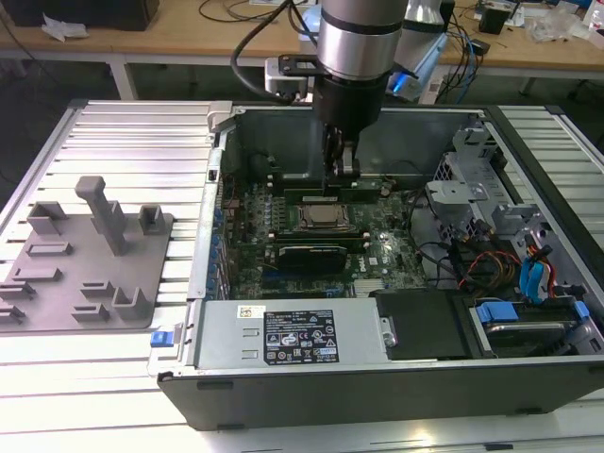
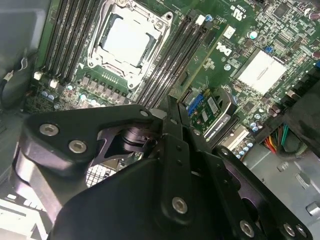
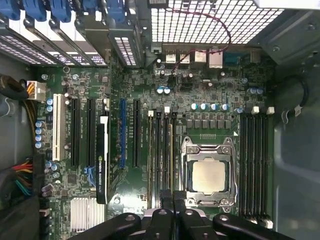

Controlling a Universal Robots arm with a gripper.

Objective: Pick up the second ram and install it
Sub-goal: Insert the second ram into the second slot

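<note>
A thin green ram stick is beside the CPU socket; in the second wrist view the ram stick runs up to my fingertips. My gripper hangs inside the open computer case, just behind the CPU socket. Both wrist views show the gripper with its black fingers at that stick. Whether the tips touch the stick cannot be made out.
Empty black memory slots lie on the other side of the socket. A black expansion card stands upright nearby. The power supply, the drive cage and its cables crowd the case. A grey parts fixture lies outside it.
</note>
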